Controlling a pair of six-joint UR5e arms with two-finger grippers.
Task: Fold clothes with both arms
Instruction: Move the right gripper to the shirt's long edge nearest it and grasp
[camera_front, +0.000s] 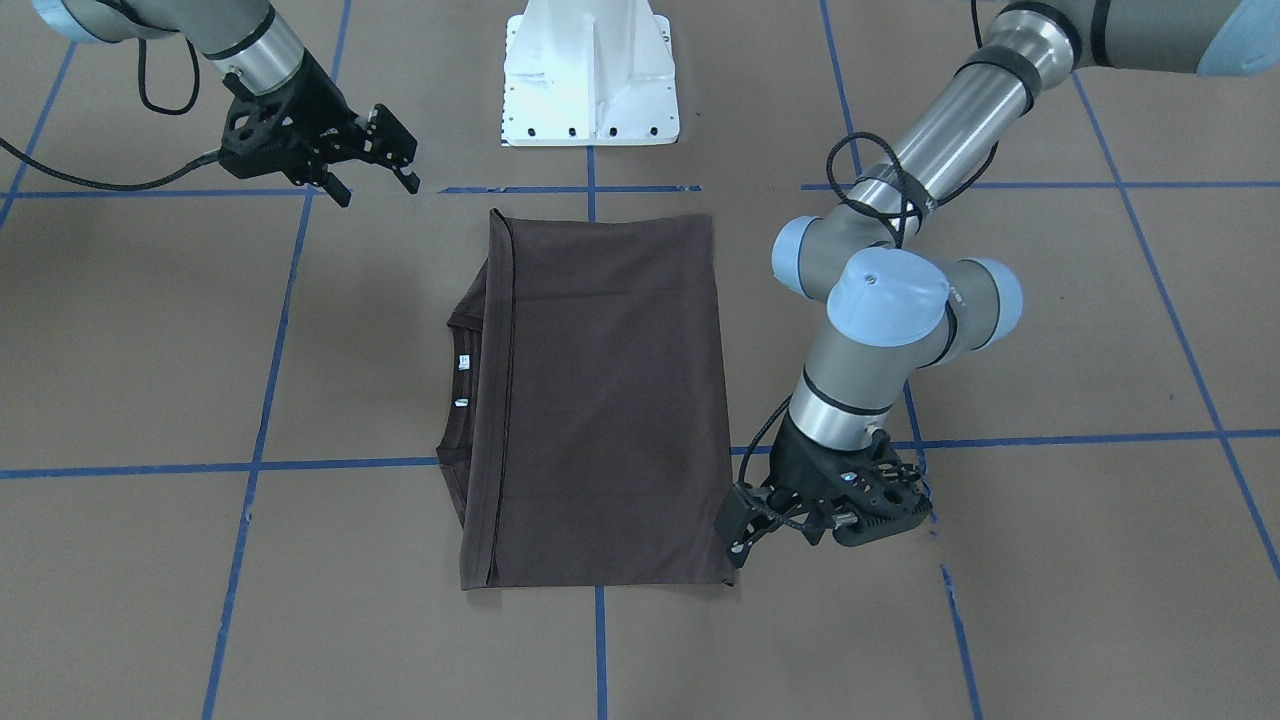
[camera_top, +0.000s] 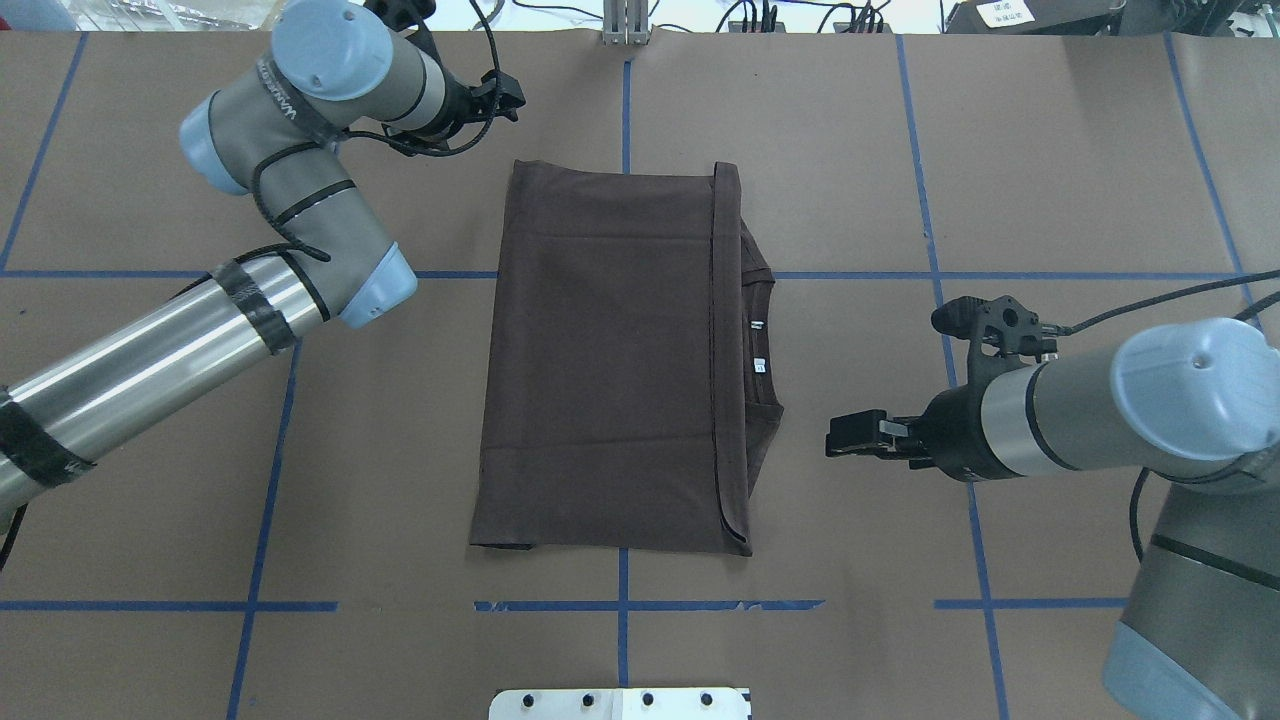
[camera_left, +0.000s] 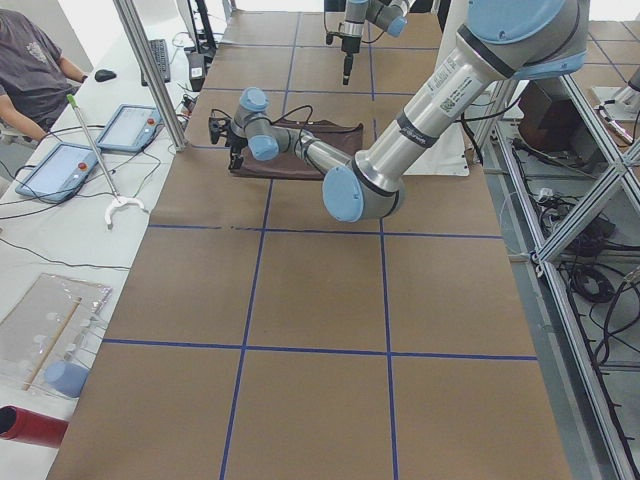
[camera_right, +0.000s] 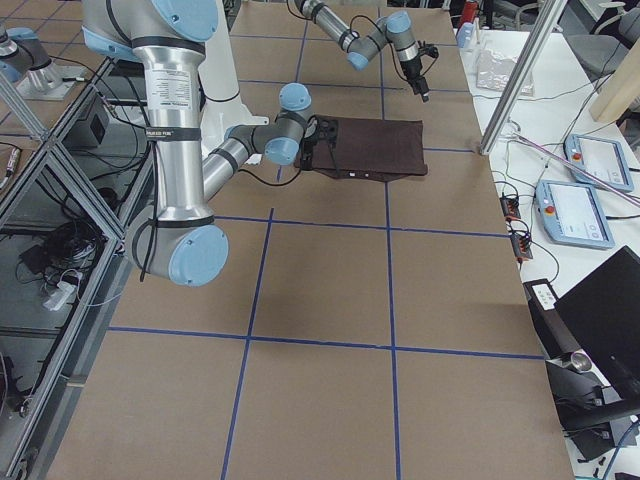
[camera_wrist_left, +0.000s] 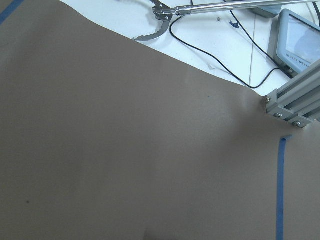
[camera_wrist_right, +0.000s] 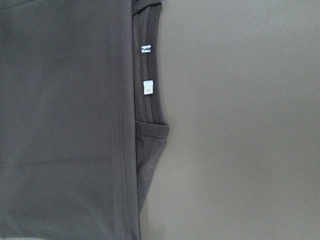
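The dark brown T-shirt (camera_front: 600, 400) lies flat on the brown paper, folded into a rectangle (camera_top: 600, 360). Its ribbed collar with two white tags (camera_wrist_right: 148, 87) sticks out on the robot's right side. My left gripper (camera_front: 738, 535) hangs just off the shirt's far left corner (camera_top: 512, 95); it looks open and holds nothing. My right gripper (camera_front: 375, 185) is open and empty, off the collar side near the robot (camera_top: 835, 440). The right wrist view shows the collar and folded edge, no fingers. The left wrist view shows bare paper, blue tape and some things past the paper's edge.
The white pedestal base (camera_front: 590, 80) stands at the robot's edge of the table. Blue tape lines (camera_top: 623, 575) grid the paper. Beyond the far edge are an aluminium post (camera_wrist_left: 292, 107), cables and operator tablets (camera_left: 130, 125). A person (camera_left: 35, 65) sits there.
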